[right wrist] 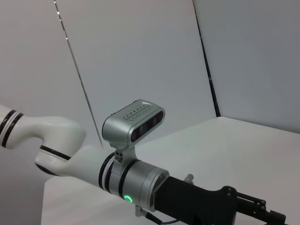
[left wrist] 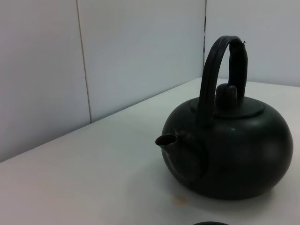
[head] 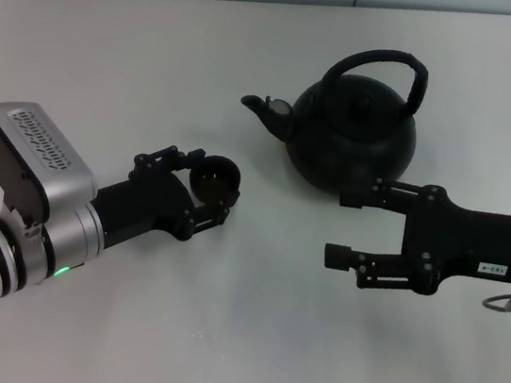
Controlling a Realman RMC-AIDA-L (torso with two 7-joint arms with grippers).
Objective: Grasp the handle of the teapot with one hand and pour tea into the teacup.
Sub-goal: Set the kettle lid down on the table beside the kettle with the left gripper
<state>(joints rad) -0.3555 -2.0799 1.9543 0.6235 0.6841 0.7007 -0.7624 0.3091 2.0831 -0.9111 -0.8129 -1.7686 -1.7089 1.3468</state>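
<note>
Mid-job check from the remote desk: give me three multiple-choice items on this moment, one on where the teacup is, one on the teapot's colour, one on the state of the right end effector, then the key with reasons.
1. Where is the teacup?
A. Between the fingers of the left end effector
B. Under the teapot's spout on the table
C. Hanging from the handle

2. What colour is the teapot?
A. White
B. Matte black
C. Red

3. What state is the right end effector in?
A. Shut on the handle
B. Shut on the teacup
C. Open and holding nothing, beside the teapot

Key:
1 A: the head view shows the small black cup between the left fingers.
2 B: pot, lid and spout are all black in the head and left wrist views.
3 C: its two fingers stand apart with bare table between them, and the handle arches free above the lid.
</note>
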